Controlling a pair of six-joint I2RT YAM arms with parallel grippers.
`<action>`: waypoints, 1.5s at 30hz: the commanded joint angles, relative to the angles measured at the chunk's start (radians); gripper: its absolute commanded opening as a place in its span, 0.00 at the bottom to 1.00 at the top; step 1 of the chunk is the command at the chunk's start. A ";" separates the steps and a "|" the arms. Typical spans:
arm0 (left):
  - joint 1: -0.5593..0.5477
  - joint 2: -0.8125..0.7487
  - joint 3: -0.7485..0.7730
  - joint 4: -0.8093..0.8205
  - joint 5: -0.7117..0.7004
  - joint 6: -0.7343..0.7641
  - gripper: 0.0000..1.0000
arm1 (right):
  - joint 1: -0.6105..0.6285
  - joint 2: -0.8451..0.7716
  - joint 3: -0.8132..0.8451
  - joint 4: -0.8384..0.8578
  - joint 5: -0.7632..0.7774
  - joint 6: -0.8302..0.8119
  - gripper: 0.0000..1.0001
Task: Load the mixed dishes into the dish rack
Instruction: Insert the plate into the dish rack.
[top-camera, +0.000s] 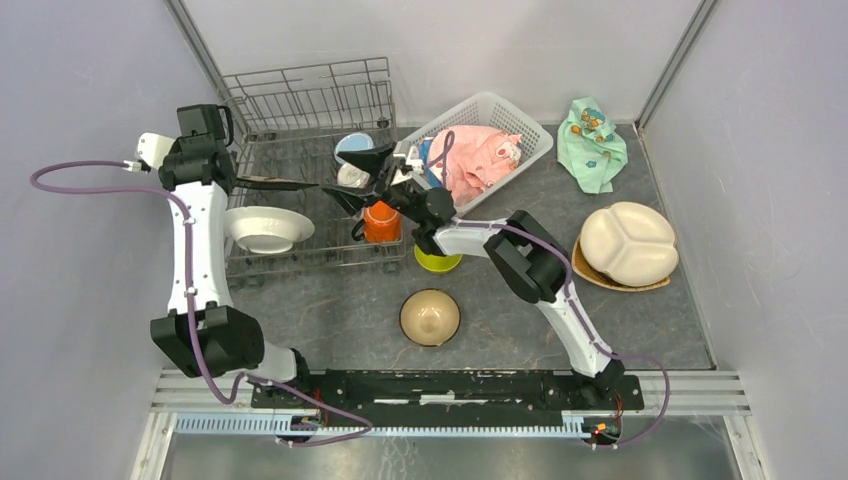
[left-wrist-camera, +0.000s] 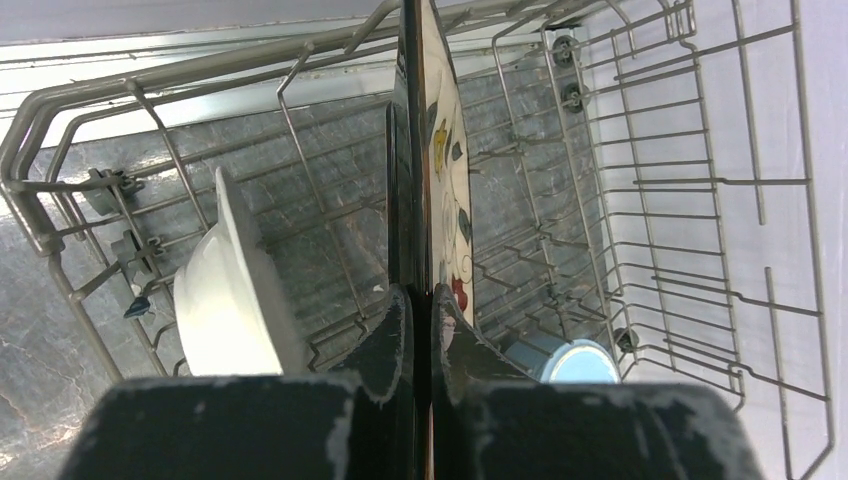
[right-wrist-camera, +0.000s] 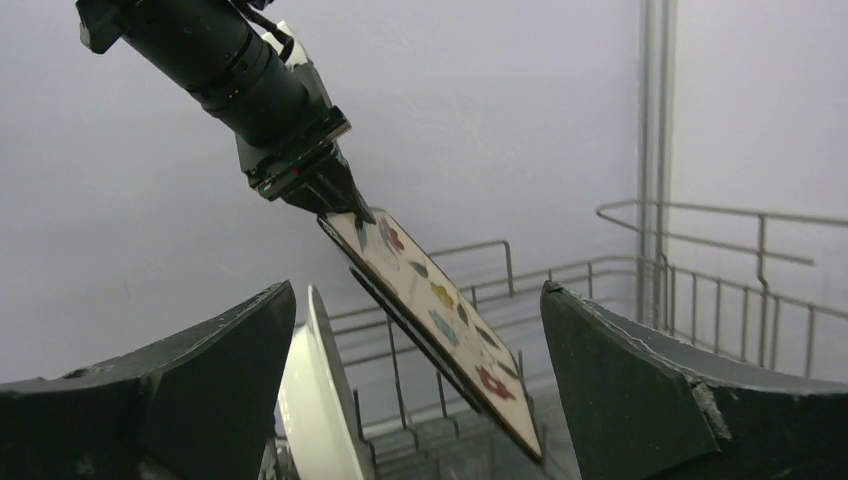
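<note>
In the overhead view my left gripper (top-camera: 262, 182) is shut on a dark square plate (top-camera: 290, 184) with a flowered face, held tilted over the dish rack (top-camera: 300, 98). The left wrist view shows that plate (left-wrist-camera: 437, 150) edge-on, clamped by the left gripper (left-wrist-camera: 421, 300). A white plate (top-camera: 268, 228) leans on the rack's tines. An orange mug (top-camera: 381, 222) and a light-blue mug (top-camera: 353, 147) stand at the rack's right side. My right gripper (top-camera: 358, 181) stands open above the orange mug with nothing in it. From its wrist, the right gripper (right-wrist-camera: 416, 290) faces the tilted plate (right-wrist-camera: 440, 300).
A tan bowl (top-camera: 430, 317) sits on the table in front. A lime-green bowl (top-camera: 438, 261) shows partly under the right arm. A cream divided plate (top-camera: 628, 242) lies stacked on another plate at the right. A white lattice basket (top-camera: 520, 125) holds a pink cloth (top-camera: 480, 155); a mint-green cloth (top-camera: 592, 140) lies beyond it.
</note>
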 joint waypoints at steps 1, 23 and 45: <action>-0.003 0.006 0.104 0.252 -0.057 0.022 0.02 | -0.021 -0.182 -0.157 0.226 0.001 -0.002 0.98; -0.027 0.077 0.255 0.318 -0.112 0.080 0.02 | -0.049 -0.453 -0.669 0.389 -0.032 -0.066 0.98; -0.060 0.210 0.311 0.441 -0.202 0.136 0.02 | -0.066 -0.484 -0.745 0.397 -0.051 -0.086 0.98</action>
